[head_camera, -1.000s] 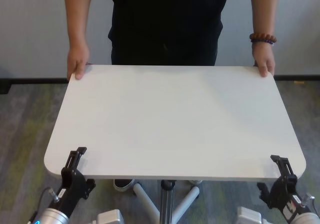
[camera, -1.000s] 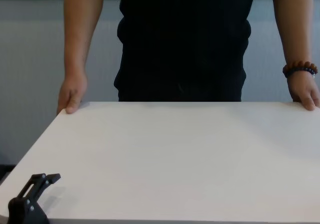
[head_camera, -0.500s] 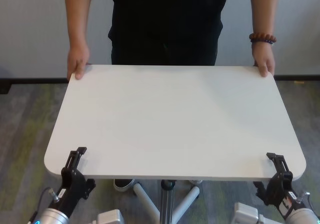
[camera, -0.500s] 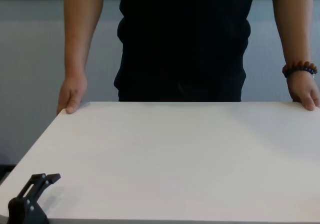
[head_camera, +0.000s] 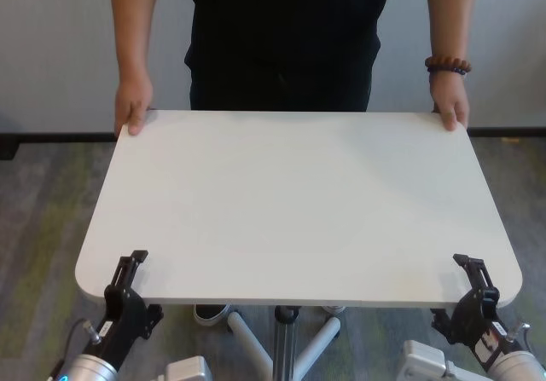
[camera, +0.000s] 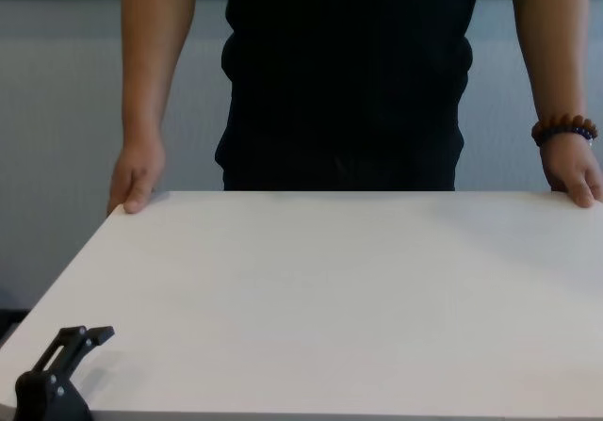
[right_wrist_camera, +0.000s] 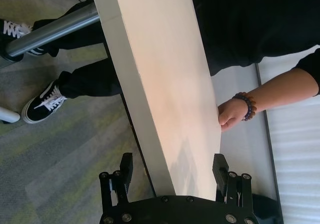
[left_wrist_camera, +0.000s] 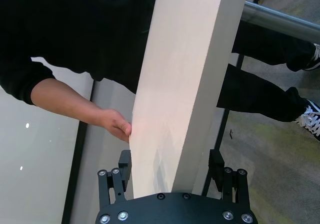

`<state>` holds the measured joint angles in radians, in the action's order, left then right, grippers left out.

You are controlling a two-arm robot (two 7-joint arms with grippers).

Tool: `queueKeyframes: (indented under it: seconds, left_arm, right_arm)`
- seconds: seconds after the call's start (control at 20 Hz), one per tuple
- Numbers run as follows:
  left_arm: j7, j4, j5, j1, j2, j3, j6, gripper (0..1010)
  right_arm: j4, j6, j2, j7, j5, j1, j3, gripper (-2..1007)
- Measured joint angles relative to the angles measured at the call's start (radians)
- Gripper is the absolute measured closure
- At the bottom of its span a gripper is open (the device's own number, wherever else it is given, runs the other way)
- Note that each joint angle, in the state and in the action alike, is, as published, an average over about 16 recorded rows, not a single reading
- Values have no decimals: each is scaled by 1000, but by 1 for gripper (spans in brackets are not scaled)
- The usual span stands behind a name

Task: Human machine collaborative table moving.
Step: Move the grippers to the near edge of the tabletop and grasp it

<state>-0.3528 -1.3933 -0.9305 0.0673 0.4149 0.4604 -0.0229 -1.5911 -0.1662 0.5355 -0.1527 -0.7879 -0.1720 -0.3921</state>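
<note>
Both sets of fingers, left gripper (left_wrist_camera: 172, 171) and right gripper (right_wrist_camera: 172, 171), stand open astride the counter (head_camera: 299, 202) edge; they should close evenly, matching the human (head_camera: 286, 40).

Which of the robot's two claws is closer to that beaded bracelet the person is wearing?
The right gripper, at the table's near right corner, the bracelet's side. The left gripper straddles the near left corner, diagonally across.
</note>
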Motion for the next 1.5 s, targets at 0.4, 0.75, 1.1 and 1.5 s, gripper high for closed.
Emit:
queueKeyframes:
  seconds: [0.4, 0.75, 1.1, 1.5]
  left_arm:
    - [0, 0, 0, 0, 0, 0, 0, 8]
    - [0, 0, 0, 0, 0, 0, 0, 8]
    - [0, 0, 0, 0, 0, 0, 0, 9]
    - [0, 0, 0, 0, 0, 0, 0, 9]
  right_arm:
    - [-2, 1, 0, 0, 3, -2, 1, 4]
    - [-2, -2, 1, 2, 3, -2, 0, 4]
    - [-3, -4, 1, 2, 3, -2, -1, 4]
    - [-3, -5, 2, 3, 3, -2, -1, 4]
